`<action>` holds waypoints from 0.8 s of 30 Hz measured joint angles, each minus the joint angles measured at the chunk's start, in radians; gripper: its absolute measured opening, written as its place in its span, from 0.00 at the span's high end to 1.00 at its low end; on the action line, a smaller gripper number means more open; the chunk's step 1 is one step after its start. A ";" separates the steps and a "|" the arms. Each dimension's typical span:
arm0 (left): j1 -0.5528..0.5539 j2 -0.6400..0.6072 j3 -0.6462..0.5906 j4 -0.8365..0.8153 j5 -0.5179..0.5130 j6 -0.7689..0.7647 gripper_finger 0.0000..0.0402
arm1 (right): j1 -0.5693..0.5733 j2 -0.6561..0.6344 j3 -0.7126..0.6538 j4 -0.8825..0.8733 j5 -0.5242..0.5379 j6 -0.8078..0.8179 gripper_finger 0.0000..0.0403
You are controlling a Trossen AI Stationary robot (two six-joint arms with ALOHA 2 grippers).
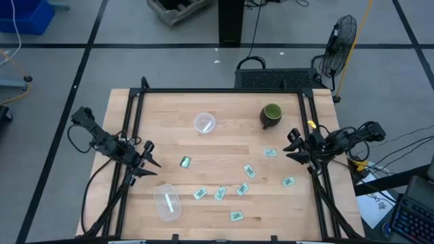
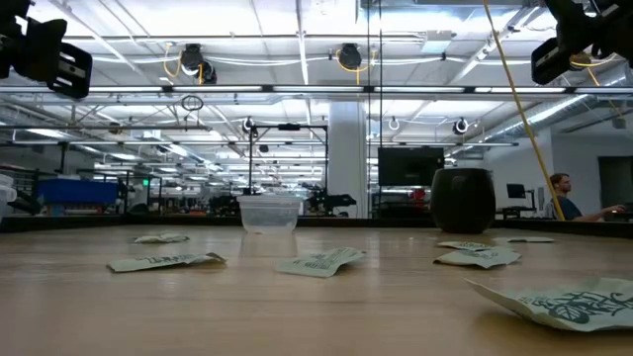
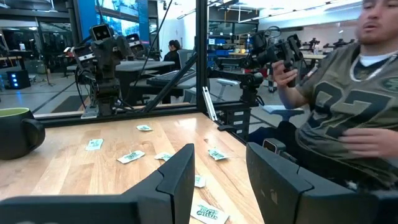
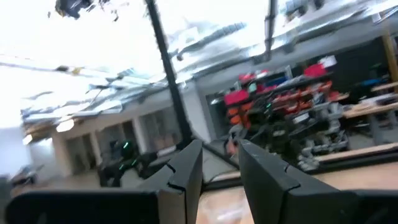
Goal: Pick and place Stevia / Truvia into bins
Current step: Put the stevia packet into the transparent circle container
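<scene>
Several green-and-white sachets lie flat and scattered over the right and near half of the wooden table, one apart from the rest. The low view shows them lying flat on the board. A clear round cup stands upright toward the far middle. A clear oval tub sits near the front left. My left gripper hovers open over the left edge. My right gripper hovers open over the right edge, raised and apart from every sachet.
A dark green mug stands far right of the cup, close to my right gripper. A black frame runs round the table. A person sits beyond the table's right side in the left wrist view. Bare wood lies at the far left.
</scene>
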 joint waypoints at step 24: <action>0.000 0.000 0.000 0.000 0.000 0.000 0.63 | 0.273 0.853 0.230 -0.162 0.220 0.067 0.75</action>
